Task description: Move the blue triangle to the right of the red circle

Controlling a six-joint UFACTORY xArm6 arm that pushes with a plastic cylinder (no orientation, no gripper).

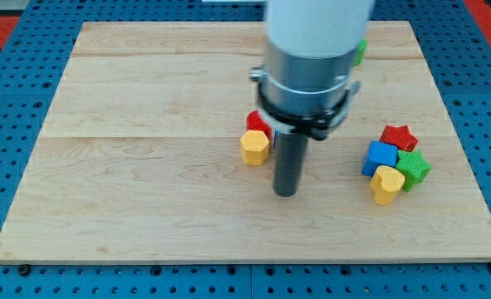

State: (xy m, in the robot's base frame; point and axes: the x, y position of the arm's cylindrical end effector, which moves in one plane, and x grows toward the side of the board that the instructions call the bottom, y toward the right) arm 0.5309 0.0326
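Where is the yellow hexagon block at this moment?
The yellow hexagon block lies near the board's centre, touching the red block above it, just to the view's left of my tip.

Bright, even light is falling from above across the pale wooden desk (145, 166), leaving the grain clearly readable. Shadows are staying soft and short: a faint one is pooling beside the dark rod near my tip (286, 193), and small ones are sitting under the coloured blocks at the view's right. The white arm housing (316, 33) is glaring slightly and looking soft, being close to the lens. The desk's edges are bowing a little toward the corners.
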